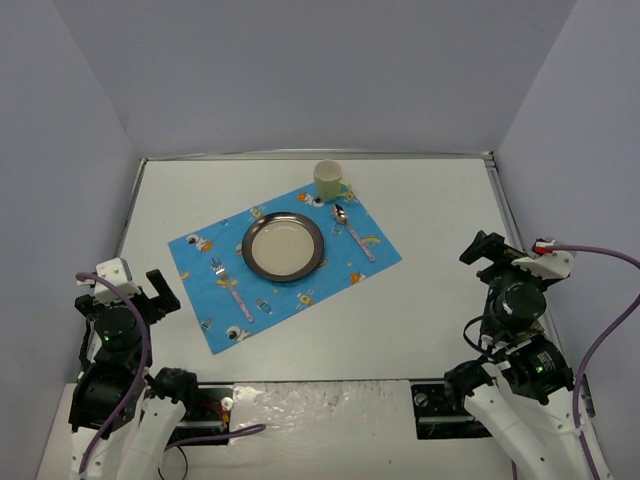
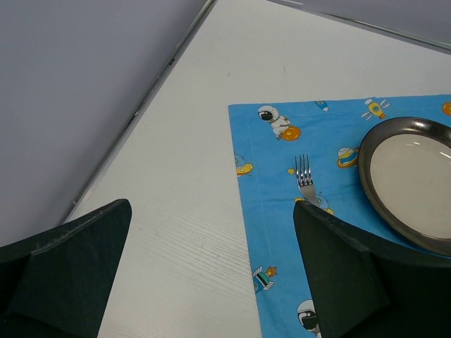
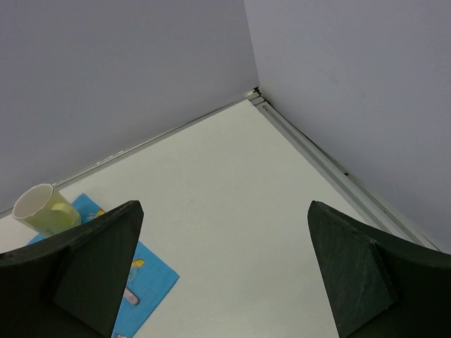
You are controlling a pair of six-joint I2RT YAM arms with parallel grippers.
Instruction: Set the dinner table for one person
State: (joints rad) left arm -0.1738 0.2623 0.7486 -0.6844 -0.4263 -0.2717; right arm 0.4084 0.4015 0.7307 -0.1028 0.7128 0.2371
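Two arms sit low at the bottom corners of the top view. The left gripper [image 1: 135, 285] has its fingers [image 2: 70, 274] spread wide with nothing between them. The right gripper [image 1: 500, 250] is the same, its fingers [image 3: 352, 282] apart and empty.

The counter [image 1: 440, 320] fills the middle of the frame, white and flat, with a thin metal rim and lavender walls around it. I judge it stiff, fixed and rather smooth, so it is not a thing to take hold of. Flat cutlery may slide on it when pushed.

A blue placemat [image 1: 330, 285] lies at an angle in the centre. On it are a plate [image 1: 283, 246], a fork [image 1: 230, 287] to the lower left of the plate, and a spoon [image 1: 352, 232] to the right. A pale yellow cup [image 1: 329, 180] stands at the upper corner of the placemat.

The setting looks complete to me. If something needs correction, the cup is best taken by its rim and the fork or spoon across the thin handle. The cloth is soft and would fold if taken by a corner.
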